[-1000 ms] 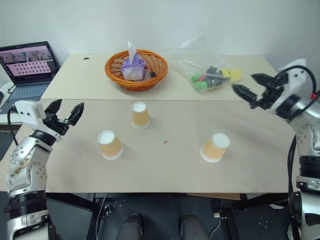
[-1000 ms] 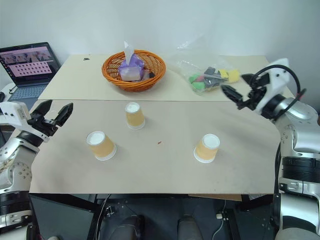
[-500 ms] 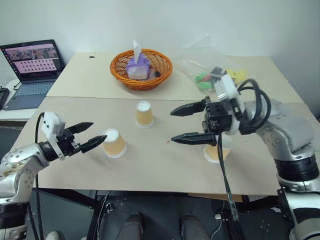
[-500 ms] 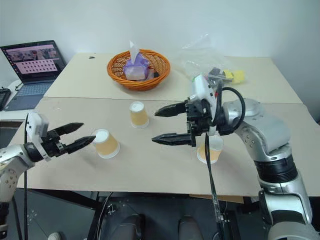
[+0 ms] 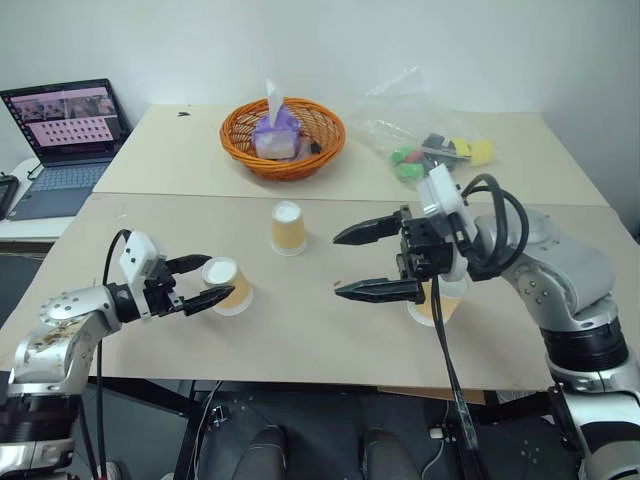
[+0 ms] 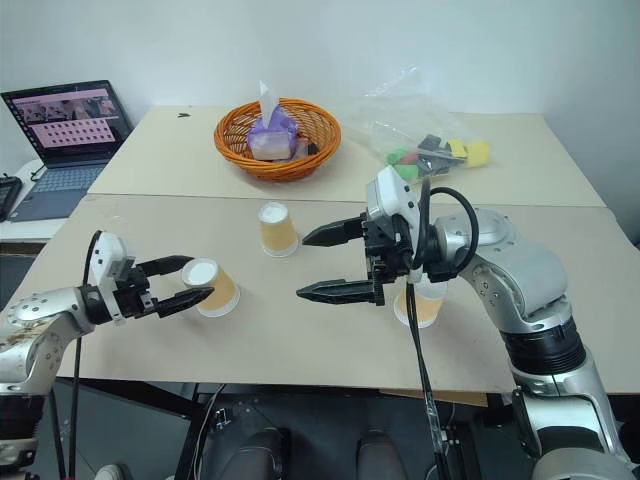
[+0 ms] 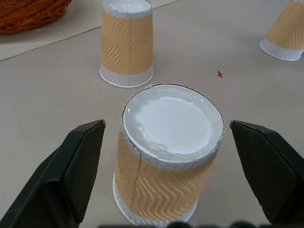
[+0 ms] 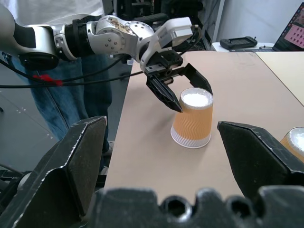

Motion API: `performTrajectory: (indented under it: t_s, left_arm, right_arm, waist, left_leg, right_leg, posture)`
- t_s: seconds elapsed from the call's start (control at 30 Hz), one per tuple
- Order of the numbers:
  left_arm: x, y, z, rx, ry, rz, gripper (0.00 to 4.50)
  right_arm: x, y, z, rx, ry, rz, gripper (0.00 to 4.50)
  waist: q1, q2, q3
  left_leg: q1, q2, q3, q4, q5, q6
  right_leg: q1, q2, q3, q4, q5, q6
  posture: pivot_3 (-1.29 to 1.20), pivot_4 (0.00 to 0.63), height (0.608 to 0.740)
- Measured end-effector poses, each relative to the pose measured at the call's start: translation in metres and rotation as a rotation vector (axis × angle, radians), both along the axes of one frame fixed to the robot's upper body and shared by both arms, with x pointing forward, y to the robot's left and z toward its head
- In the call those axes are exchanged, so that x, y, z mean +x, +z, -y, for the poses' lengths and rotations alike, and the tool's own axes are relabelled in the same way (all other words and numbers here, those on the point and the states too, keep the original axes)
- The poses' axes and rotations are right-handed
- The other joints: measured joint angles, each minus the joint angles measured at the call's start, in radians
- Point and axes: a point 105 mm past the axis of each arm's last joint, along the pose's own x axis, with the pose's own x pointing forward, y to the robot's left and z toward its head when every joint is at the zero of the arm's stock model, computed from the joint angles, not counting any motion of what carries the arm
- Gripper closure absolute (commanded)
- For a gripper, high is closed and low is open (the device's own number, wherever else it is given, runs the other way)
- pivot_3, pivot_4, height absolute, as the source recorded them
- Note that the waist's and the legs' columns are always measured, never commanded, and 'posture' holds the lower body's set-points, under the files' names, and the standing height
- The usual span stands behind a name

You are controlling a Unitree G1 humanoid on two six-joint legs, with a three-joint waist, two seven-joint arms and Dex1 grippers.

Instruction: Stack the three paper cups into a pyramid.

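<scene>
We had not yet begun the pyramid: all three paper cups stood upside down and apart on the worktop, none touching another and none stacked. Taking the orange basket as our mark, the middle cup stood just in front of it, the left cup further forward and off to our left, and the right cup forward and to our right, partly hidden behind our right arm. Two cups had to be brought side by side and the third set on top, so the whole job was left.

Our left gripper held its jaws wide with nothing in them; the left cup sat between the fingertips, untouched on either side. Our right gripper hung in front of the basket with jaws wide and empty, pointing across toward the left cup, its own cup behind it.
</scene>
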Motion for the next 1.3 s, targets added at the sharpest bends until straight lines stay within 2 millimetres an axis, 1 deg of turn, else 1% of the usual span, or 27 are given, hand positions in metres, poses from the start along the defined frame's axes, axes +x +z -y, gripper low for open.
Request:
performTrajectory:
  t_s: [0.17, 0.27, 0.3, 0.33, 0.37, 0.4, 0.43, 0.53, 0.63, 0.77, 0.83, 0.87, 0.93, 1.0, 1.1, 1.17, 1.23, 1.3]
  left_arm:
    - [0.009, 0.003, 0.005, 0.009, -0.027, 0.02, 0.0]
    - [0.01, 0.0, 0.007, 0.015, -0.043, 0.01, 0.77]
    - [0.01, -0.001, 0.008, 0.012, -0.045, 0.007, 1.12]
    - [0.01, -0.001, 0.008, 0.011, -0.049, 0.005, 1.32]
    - [0.011, -0.001, 0.008, 0.01, -0.053, 0.006, 1.81]
    - [0.011, 0.0, 0.009, 0.01, -0.057, 0.008, 1.93]
    - [0.011, 0.001, 0.009, 0.011, -0.06, 0.011, 2.01]
    - [0.012, 0.003, 0.011, 0.024, -0.067, 0.017, 2.01]
    - [0.015, 0.007, 0.018, 0.022, -0.094, 0.031, 2.01]
    - [0.019, 0.017, 0.045, 0.007, -0.196, 0.059, 2.01]
    - [0.022, 0.024, 0.064, -0.02, -0.259, 0.079, 2.01]
    - [0.025, 0.029, 0.084, -0.048, -0.314, 0.1, 2.01]
    - [0.029, 0.033, 0.117, -0.072, -0.4, 0.113, 2.01]
    - [0.034, 0.028, 0.134, -0.069, -0.434, 0.109, 2.01]
    - [0.038, 0.008, 0.155, -0.079, -0.463, 0.061, 2.01]
    - [0.038, -0.001, 0.17, -0.086, -0.489, 0.038, 2.01]
    - [0.04, -0.002, 0.18, -0.077, -0.509, 0.053, 2.01]
    - [0.042, -0.003, 0.184, -0.057, -0.515, 0.071, 2.01]
  right_arm:
    - [-0.001, -0.004, 0.0, 0.0, -0.022, -0.008, 0.1]
    - [-0.001, -0.003, -0.001, 0.002, -0.034, -0.003, 0.0]
    - [-0.001, -0.003, -0.001, 0.003, -0.037, -0.001, 0.0]
    - [-0.001, -0.003, -0.001, 0.003, -0.039, 0.002, 0.0]
    - [-0.001, -0.003, -0.001, 0.003, -0.04, 0.003, 0.0]
    - [-0.002, -0.003, -0.001, 0.003, -0.041, 0.005, 0.0]
    - [-0.001, -0.003, -0.001, 0.003, -0.044, 0.005, 0.0]
    - [-0.001, -0.003, -0.001, 0.002, -0.049, 0.005, 0.0]
    - [-0.001, -0.003, 0.0, 0.0, -0.053, 0.006, 0.0]
    - [0.001, -0.003, 0.001, -0.002, -0.072, 0.01, 0.0]
    - [0.002, -0.004, 0.003, -0.006, -0.085, 0.011, 0.0]
    - [0.003, -0.004, 0.003, -0.003, -0.09, 0.01, 0.0]
    - [0.004, -0.004, 0.003, -0.002, -0.1, 0.01, 0.0]
    - [0.003, -0.005, 0.002, 0.0, -0.102, 0.012, 0.0]
    - [0.004, -0.007, 0.003, 0.0, -0.12, 0.01, 0.0]
    - [0.004, -0.007, 0.004, 0.0, -0.133, 0.011, 0.0]
    - [0.005, -0.006, 0.006, 0.002, -0.146, 0.014, 0.0]
    - [0.005, -0.005, 0.007, 0.004, -0.156, 0.019, 0.0]
  waist:
    - [-0.002, 0.0, 0.0]
    - [-0.006, 0.0, 0.0]
    - [-0.006, 0.0, 0.0]
    - [-0.007, 0.0, 0.0]
    - [-0.007, 0.0, 0.0]
    - [-0.006, 0.0, 0.0]
    - [-0.006, 0.0, 0.0]
    - [-0.005, 0.0, 0.0]
    - [-0.005, 0.0, 0.0]
    - [-0.004, -0.001, 0.0]
    - [-0.001, -0.001, 0.0]
    - [0.004, -0.001, 0.0]
    - [0.008, -0.001, 0.0]
    - [0.007, -0.001, 0.0]
    - [-0.007, -0.001, 0.0]
    - [-0.008, -0.001, 0.0]
    - [-0.006, -0.001, 0.0]
    - [-0.004, -0.001, 0.0]
  left_leg:
    - [0.0, 0.0, 0.0, 0.0, 0.0, 0.0]
    - [-0.001, 0.0, 0.0, 0.0, 0.0, 0.0]
    - [-0.001, 0.0, 0.0, 0.0, 0.0, 0.0]
    - [-0.001, 0.0, 0.001, 0.0, 0.0, 0.0]
    - [-0.001, 0.0, 0.001, 0.0, 0.0, 0.0]
    - [-0.001, 0.0, 0.001, 0.0, 0.0, 0.0]
    - [-0.001, 0.0, 0.001, 0.0, 0.0, 0.0]
    - [-0.001, 0.0, 0.001, 0.0, 0.0, 0.0]
    - [-0.001, 0.0, 0.001, 0.001, 0.0, 0.0]
    - [-0.005, 0.0, 0.001, 0.002, 0.0, 0.0]
    - [-0.008, 0.0, 0.001, 0.003, 0.0, 0.0]
    - [-0.009, -0.001, 0.0, 0.004, 0.0, 0.0]
    - [-0.01, -0.001, 0.0, 0.007, 0.0, 0.0]
    - [-0.01, -0.001, 0.0, 0.007, 0.0, 0.0]
    - [-0.01, -0.001, 0.0, 0.006, 0.0, 0.0]
    - [-0.01, -0.001, 0.0, 0.006, 0.0, 0.0]
    - [-0.01, -0.001, 0.0, 0.007, 0.0, 0.0]
    - [-0.009, -0.001, 0.0, 0.007, 0.0, 0.0]
  right_leg:
    - [-0.001, 0.0, 0.0, 0.001, 0.0, 0.0]
    - [-0.003, 0.0, 0.0, 0.003, 0.0, 0.0]
    - [-0.003, 0.0, 0.001, 0.003, 0.0, 0.0]
    - [-0.003, 0.0, 0.001, 0.003, 0.0, 0.0]
    - [-0.003, 0.0, 0.001, 0.003, 0.0, 0.0]
    - [-0.003, 0.0, 0.001, 0.003, 0.0, 0.0]
    - [-0.003, 0.0, 0.001, 0.003, 0.0, 0.0]
    - [-0.003, 0.0, 0.001, 0.003, 0.0, 0.0]
    - [-0.003, 0.0, 0.001, 0.003, 0.0, 0.0]
    - [-0.005, 0.0, 0.001, 0.003, 0.0, 0.0]
    - [-0.008, 0.0, 0.0, 0.004, 0.0, 0.0]
    - [-0.008, 0.0, -0.001, 0.004, 0.0, 0.0]
    - [-0.008, 0.0, 0.0, 0.004, 0.0, 0.0]
    - [-0.008, 0.0, 0.0, 0.004, 0.0, 0.0]
    - [-0.009, 0.0, 0.0, 0.004, 0.0, 0.0]
    - [-0.009, 0.0, 0.0, 0.005, 0.0, 0.0]
    - [-0.008, 0.0, 0.0, 0.005, 0.0, 0.0]
    - [-0.008, 0.0, 0.0, 0.005, 0.0, 0.0]
  posture:
    - [0.0, 0.15, 0.74]
    - [0.0, 0.15, 0.74]
    - [0.0, 0.15, 0.74]
    - [0.0, 0.15, 0.74]
    - [0.0, 0.15, 0.74]
    - [0.0, 0.15, 0.74]
    - [0.0, 0.15, 0.74]
    - [0.0, 0.15, 0.74]
    - [0.0, 0.15, 0.74]
    - [0.0, 0.15, 0.74]
    - [0.0, 0.15, 0.74]
    - [0.0, 0.15, 0.74]
    - [0.0, 0.15, 0.74]
    - [0.0, 0.15, 0.74]
    - [0.0, 0.15, 0.74]
    - [0.0, 0.15, 0.74]
    - [0.0, 0.15, 0.74]
    - [0.0, 0.15, 0.74]
